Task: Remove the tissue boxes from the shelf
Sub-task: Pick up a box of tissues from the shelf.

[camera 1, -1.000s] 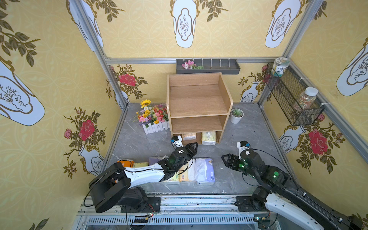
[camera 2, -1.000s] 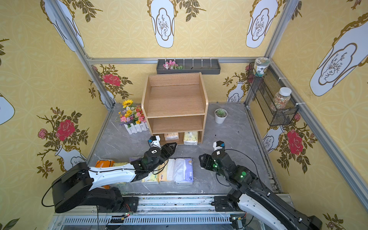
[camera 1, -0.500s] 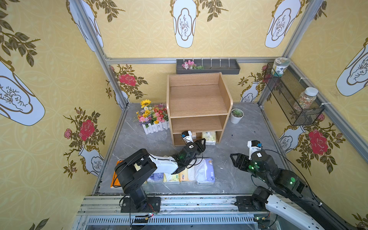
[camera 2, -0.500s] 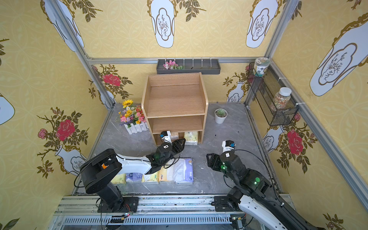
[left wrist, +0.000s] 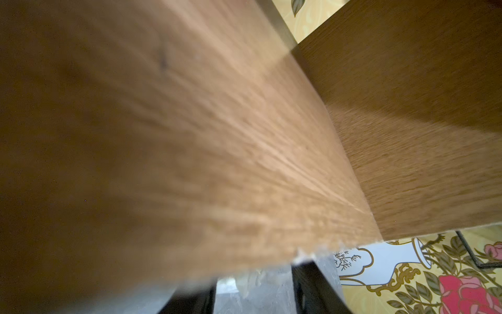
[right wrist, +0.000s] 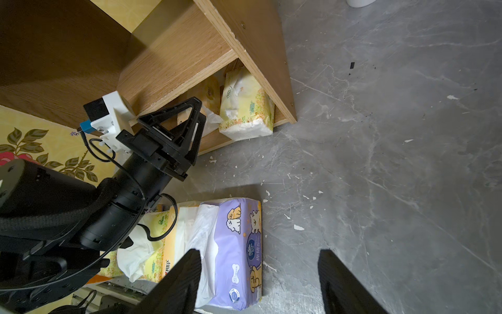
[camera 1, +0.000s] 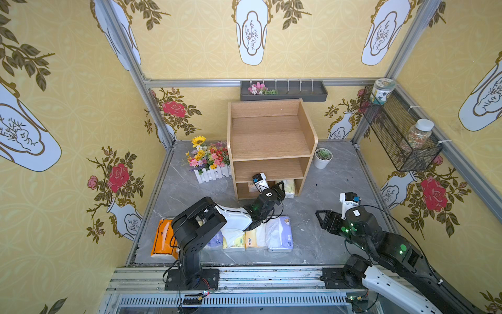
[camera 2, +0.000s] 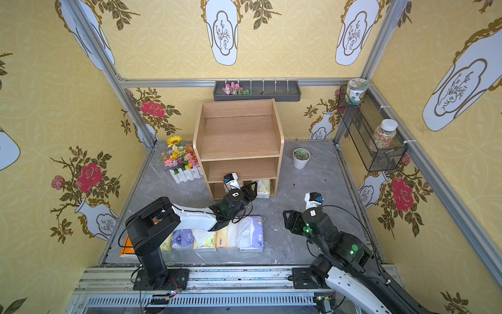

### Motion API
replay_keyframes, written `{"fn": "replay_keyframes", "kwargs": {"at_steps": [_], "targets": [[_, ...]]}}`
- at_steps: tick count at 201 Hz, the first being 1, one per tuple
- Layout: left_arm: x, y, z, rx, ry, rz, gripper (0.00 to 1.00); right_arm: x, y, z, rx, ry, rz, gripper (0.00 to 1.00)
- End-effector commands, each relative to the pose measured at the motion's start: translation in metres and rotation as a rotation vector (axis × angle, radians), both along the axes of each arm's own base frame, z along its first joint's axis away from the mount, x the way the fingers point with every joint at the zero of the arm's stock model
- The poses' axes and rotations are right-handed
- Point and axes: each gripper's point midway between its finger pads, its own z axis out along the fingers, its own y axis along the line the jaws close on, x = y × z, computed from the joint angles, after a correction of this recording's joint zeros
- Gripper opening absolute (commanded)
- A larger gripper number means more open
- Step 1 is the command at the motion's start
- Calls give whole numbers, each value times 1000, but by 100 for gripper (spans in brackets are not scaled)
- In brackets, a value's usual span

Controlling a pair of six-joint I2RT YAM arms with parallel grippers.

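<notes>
Reaching into the bottom tier of shelf (camera 1: 269, 141) with left gripper (camera 1: 280, 187), jaws partly apart, nothing visibly clamped. Inside that tier: tan tissue pack (right wrist: 207, 93) just past the fingers, pale yellow tissue pack (right wrist: 245, 108) beside it against the side panel. Holding right gripper (right wrist: 259, 252) wide open and empty above tabletop (camera 1: 326, 176). Row of tissue packs (camera 1: 279, 231) lying along the tabletop's front edge.
</notes>
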Motion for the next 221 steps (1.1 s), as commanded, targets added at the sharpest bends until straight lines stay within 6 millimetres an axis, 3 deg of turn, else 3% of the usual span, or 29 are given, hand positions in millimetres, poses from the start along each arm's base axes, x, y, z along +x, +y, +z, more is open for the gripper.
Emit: {"fn": "replay_keyframes", "kwargs": {"at_steps": [1, 78, 136, 221], "targets": [[-13, 9, -46, 51, 134, -9, 47, 0, -2, 1, -1, -5, -11, 72], [-32, 7, 6, 153, -160, 26, 46, 0, -2, -2, 3, -5, -10, 71], [-44, 13, -23, -109, -7, 38, 43, -2, -3, 0, 10, -9, -10, 71], [-30, 15, -45, -296, 128, 35, 43, -1, 2, -4, 25, 0, 6, 71]]}}
